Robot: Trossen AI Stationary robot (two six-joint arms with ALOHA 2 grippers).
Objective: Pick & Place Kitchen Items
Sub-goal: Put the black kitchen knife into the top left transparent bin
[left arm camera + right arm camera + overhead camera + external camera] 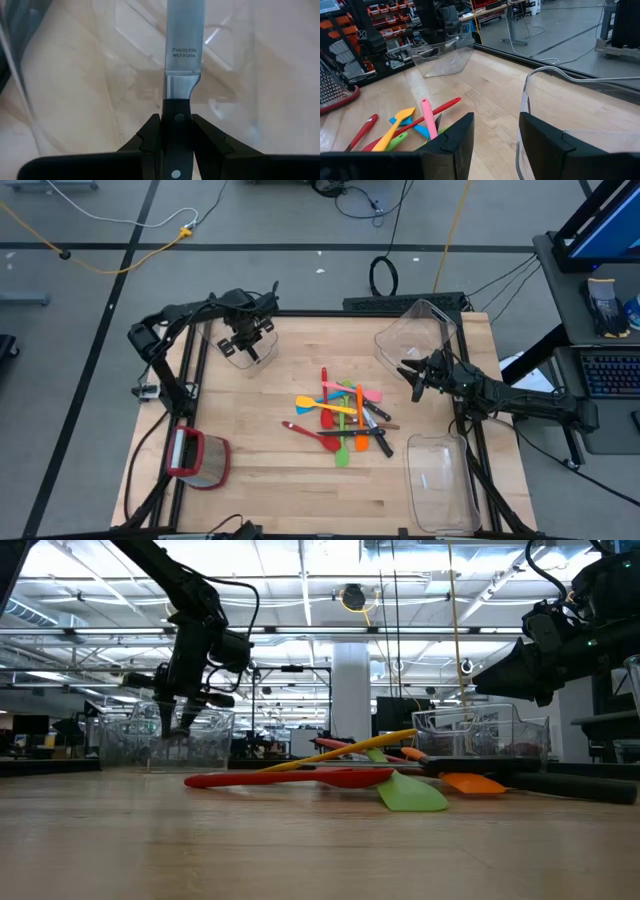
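Steel and black handle first: at the upper left of the overhead frame the left gripper [245,340] pinches a knife [181,75] by its handle, blade roughly level above the clear bin [240,352] beneath it. The grip sits near the blade end of the handle, but the blade could swing as it is let go, strike the bin wall and tip out onto the table [270,480]; how far the tip is above the bin I cannot quite tell. At centre lies the pile of coloured spatulas and spoons [345,418], crossed over one another, where lifting one may drag its neighbours. At right the right gripper [415,377] hangs with fingers spread and empty, near a second clear bin [420,332] it could nudge when reaching.
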